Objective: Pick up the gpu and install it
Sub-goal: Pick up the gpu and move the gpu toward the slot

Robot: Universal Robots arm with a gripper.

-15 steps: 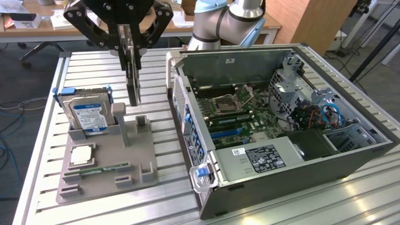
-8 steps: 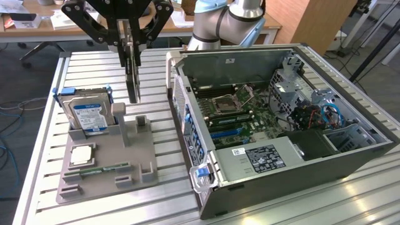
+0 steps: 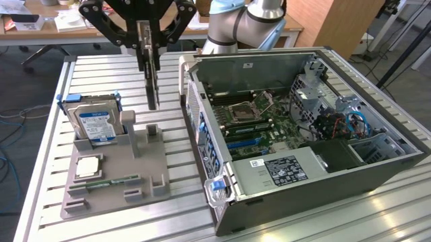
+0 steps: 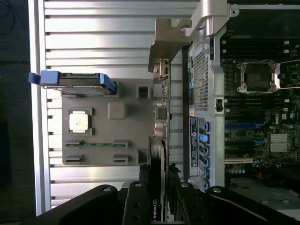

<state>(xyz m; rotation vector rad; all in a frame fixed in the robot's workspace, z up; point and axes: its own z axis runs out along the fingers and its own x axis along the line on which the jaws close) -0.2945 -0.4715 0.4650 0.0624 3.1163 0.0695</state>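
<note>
My gripper (image 3: 149,46) hangs above the aluminium table, shut on the gpu (image 3: 153,80). The card dangles edge-on, between the grey fixture plate (image 3: 118,171) and the open computer case (image 3: 303,136). Its lower end is clear of the plate. In the wrist view the gpu (image 4: 161,117) runs as a thin strip with its silver end bracket (image 4: 166,44) at the far end and its black shroud between my fingers, gripper (image 4: 158,185). The motherboard (image 3: 259,121), with its blue slots, lies exposed inside the case beside the card.
On the fixture plate stand a hard drive with a blue-white label (image 3: 96,121), a processor chip (image 3: 88,167) and a thin green memory stick (image 3: 101,182). The case wall (image 3: 195,108) rises close to the card. Desks and cables lie beyond the table.
</note>
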